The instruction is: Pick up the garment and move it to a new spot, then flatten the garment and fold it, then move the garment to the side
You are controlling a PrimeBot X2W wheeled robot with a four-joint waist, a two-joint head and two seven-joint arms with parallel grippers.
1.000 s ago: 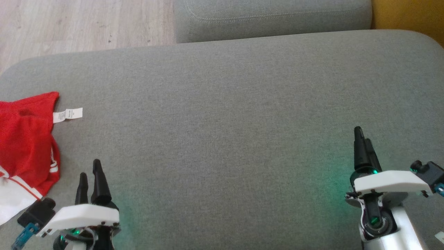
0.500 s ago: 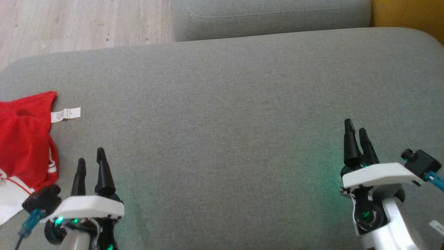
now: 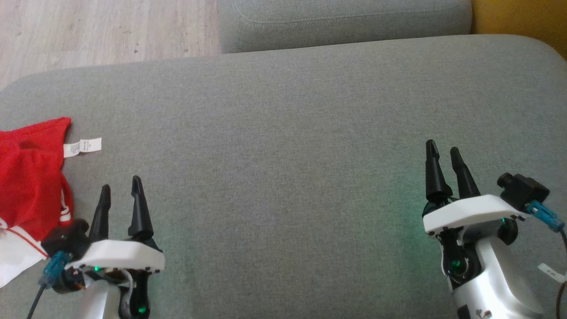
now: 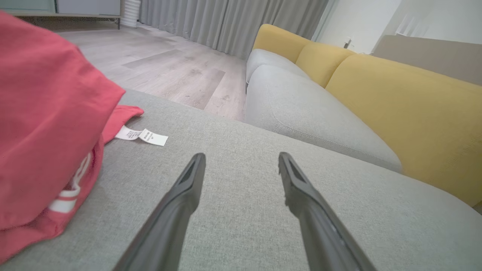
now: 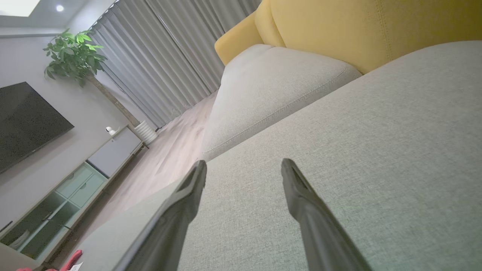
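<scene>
Nearest, low over the front of the grey seat cushion [image 3: 283, 186]: left gripper [image 3: 120, 182] toward the front-left corner, right gripper [image 3: 442, 146] toward the front-right, both with fingers spread wide, holding nothing, pointing across bare fabric. Just left of the left gripper, against the cushion's left edge: the garment [image 3: 26, 177], heaped in red folds, a white striped sleeve at the front, its white care tag [image 3: 83, 147] flat on the cushion on the side toward the middle. Looks unflattened and unfolded, going by that heap, so probably at the very start: pick-up, move to a new spot, flattening, folding and setting aside all left to do. Might pass for lying "to the side" already, yet no neat fold there to support that. Cut off by the head view's left edge, so no telling how far the shirt runs past the cushion; no lettering or number to be made out. Blurred red bulk close at the left of the left wrist view, hiding whatever lies behind. Farther off: second grey cushion [image 3: 345, 22] beside the far edge, wooden floor [image 3: 106, 31] beyond the far-left corner, yellow backrest [image 3: 518, 17] past the far-right corner.
</scene>
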